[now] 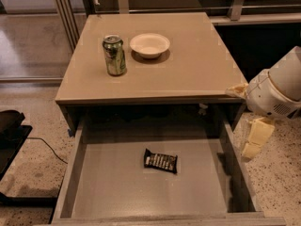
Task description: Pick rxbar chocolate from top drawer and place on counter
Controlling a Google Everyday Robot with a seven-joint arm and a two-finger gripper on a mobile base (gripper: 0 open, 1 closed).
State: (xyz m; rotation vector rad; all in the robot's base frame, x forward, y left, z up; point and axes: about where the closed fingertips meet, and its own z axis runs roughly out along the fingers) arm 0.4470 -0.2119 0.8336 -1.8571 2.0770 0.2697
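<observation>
The rxbar chocolate (161, 160), a small black wrapper with white lettering, lies flat near the middle of the floor of the top drawer (117, 187), which is pulled fully out. The beige counter (188, 65) is above and behind it. My gripper (240, 121) hangs at the right, outside the drawer's right wall and level with the counter's front right corner. Its cream fingers (255, 136) are spread apart and hold nothing. It is well to the right of the bar and above it.
A green drink can (114, 55) and a white bowl (149, 45) stand on the left rear part of the counter. A black object and cable (11, 126) lie on the speckled floor at the left. A glass partition and railing stand behind.
</observation>
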